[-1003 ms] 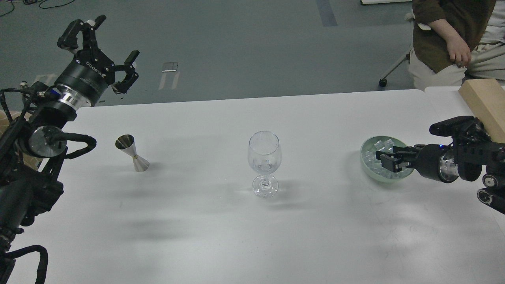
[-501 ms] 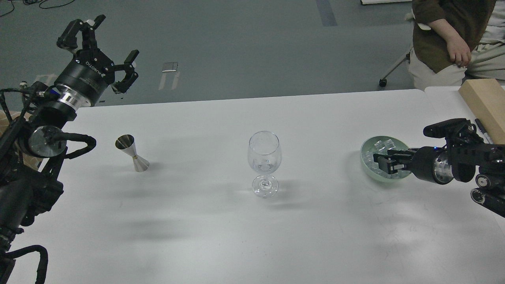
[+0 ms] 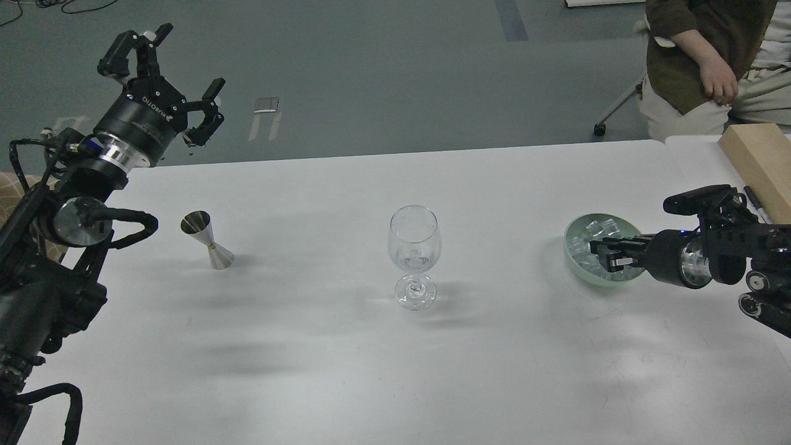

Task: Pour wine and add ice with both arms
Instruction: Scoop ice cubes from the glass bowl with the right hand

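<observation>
Head view, the only one. Our right gripper (image 3: 609, 258) reaches in from the right, held low and angled downward, its tip inside the pale green bowl (image 3: 573, 264). The ice (image 3: 596, 230) fills that bowl: clear cubes lie beyond, below and to the left of the jaws, some touching the fingers. The jaws look nearly closed, but the tip is dark and partly end-on; we cannot tell whether a cube is pinched between them.

Our left gripper (image 3: 167, 86) is held high at the table's far left edge, fingers spread wide, nothing between them. The steel jigger (image 3: 207, 240) stands on the table below and somewhat to the right of these jaws, well apart from them.

The wine glass (image 3: 414, 254) stands upright mid-table, well to the left of the right jaws and well to the right of the left ones. It shows no coloured liquid; there may be a cube low in the bowl, but glare makes that uncertain.

Our judgement: early stage. Ice picking is underway on the right; the pour looks not yet done, and no bottle is in view.
</observation>
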Motion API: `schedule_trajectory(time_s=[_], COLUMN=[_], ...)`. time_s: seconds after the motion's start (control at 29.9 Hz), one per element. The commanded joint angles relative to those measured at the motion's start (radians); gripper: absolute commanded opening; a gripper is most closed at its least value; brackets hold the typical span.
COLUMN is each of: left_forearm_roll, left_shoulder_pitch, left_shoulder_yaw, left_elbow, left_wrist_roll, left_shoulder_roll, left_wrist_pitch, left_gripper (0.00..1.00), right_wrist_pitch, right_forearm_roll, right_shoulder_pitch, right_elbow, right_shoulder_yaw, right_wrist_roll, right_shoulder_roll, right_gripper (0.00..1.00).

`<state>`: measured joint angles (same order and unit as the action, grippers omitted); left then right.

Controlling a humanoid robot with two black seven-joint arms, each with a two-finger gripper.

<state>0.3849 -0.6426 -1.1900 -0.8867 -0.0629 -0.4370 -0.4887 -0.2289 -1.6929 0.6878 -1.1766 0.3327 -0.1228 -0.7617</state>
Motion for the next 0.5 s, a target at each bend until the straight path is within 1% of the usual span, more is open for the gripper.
schedule_trajectory(time_s=[0.0, 0.2, 0.33, 0.47], left_forearm_roll=[0.0, 0.0, 0.0, 0.0], left_shoulder_pitch=[0.0, 0.0, 0.001, 0.003], left_shoulder_yaw=[0.001, 0.001, 0.001, 0.001], left_elbow=[0.0, 0.0, 0.0, 0.0], left_wrist_roll=[0.0, 0.0, 0.002, 0.002], left_shoulder_roll=[0.001, 0.0, 0.001, 0.001], left_wrist_pitch=[0.0, 0.0, 0.0, 0.0], left_gripper=[0.98, 0.98, 0.98, 0.98], right_wrist_pitch=[0.0, -0.001, -0.053, -0.064], right_forearm_roll=[0.001, 0.007, 0.012, 0.015], right_shoulder_pitch=[0.009, 0.079, 0.128, 0.157], right_elbow=[-0.006, -0.037, -0.112, -0.144], right_shoulder_yaw=[0.002, 0.006, 0.02, 0.031], right_wrist_roll=[0.0, -0.001, -0.003, -0.008], right_shoulder_roll=[0.001, -0.01, -0.059, -0.068], right_gripper=[0.0, 0.0, 0.0, 0.0])
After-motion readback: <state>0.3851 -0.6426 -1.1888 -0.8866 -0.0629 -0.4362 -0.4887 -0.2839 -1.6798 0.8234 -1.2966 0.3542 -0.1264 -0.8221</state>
